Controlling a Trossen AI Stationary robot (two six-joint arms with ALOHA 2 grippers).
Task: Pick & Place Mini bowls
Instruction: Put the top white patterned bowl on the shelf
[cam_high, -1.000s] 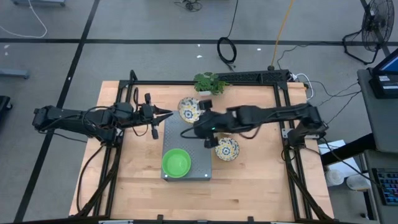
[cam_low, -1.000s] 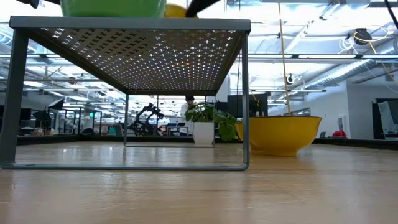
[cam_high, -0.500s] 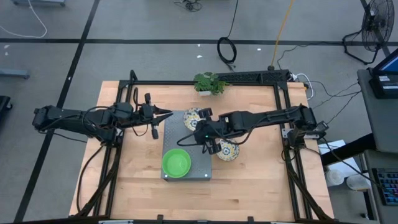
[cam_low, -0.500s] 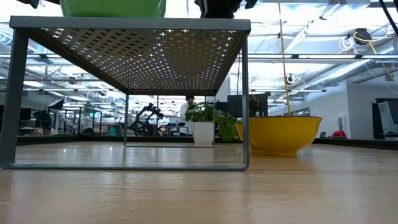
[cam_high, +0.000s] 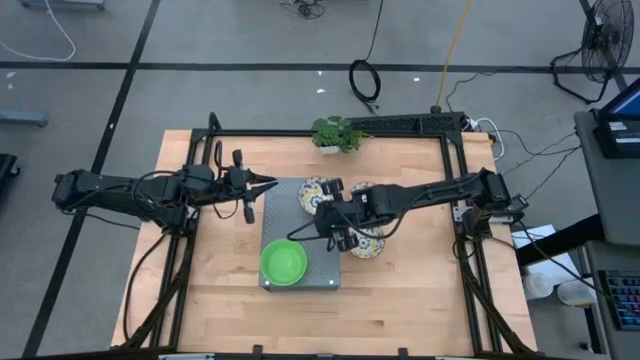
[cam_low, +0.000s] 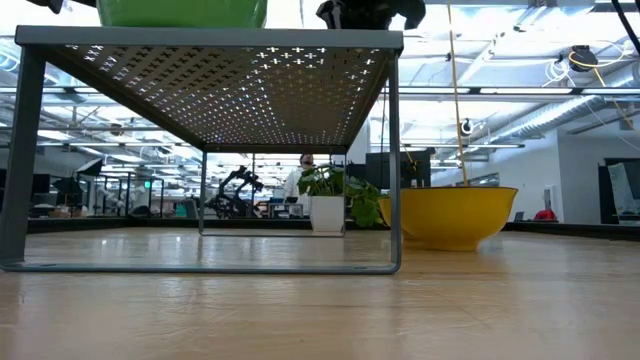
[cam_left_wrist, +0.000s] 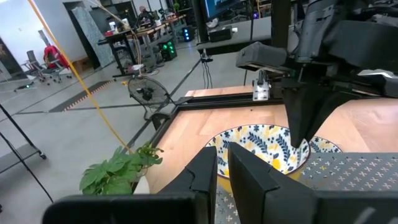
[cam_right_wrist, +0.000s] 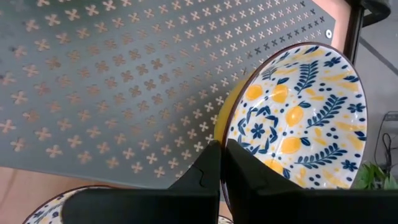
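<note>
1. Over the grey perforated rectangular tray (cam_high: 300, 235), note the cream mini bowl with blue-and-yellow floral pattern (cam_right_wrist: 297, 115): it stands tilted, its yellow underside toward the tray's surface and its rim pinched by the right gripper (cam_high: 328, 222), whose jaws are clamped on that rim.
2. A plain bright green plastic mini bowl (cam_high: 283, 262) already sits on the near part of the tray; its underside shows at the top edge of the low view (cam_low: 182, 12).
3. A second cream floral mini bowl (cam_high: 366, 241) rests on the wooden table (cam_high: 400, 285) just beside the tray's right edge, partly under the right arm; in the low view it reads as a yellow bowl (cam_low: 458, 215) on the table top.
4. Judge the step in hand as placement: the carried bowl is over the tray's far right part, not yet set flat.
5. The next move calls for you to level the bowl, lower it until its base meets the tray clear of the green bowl, then part the jaws and lift away.
6. The left gripper (cam_high: 262, 184) waits at the tray's far left corner, its fingers (cam_left_wrist: 205, 177) nearly together on nothing.
7. The small green leafy plant (cam_high: 335, 133) stands at the table's far edge, well apart.
</note>
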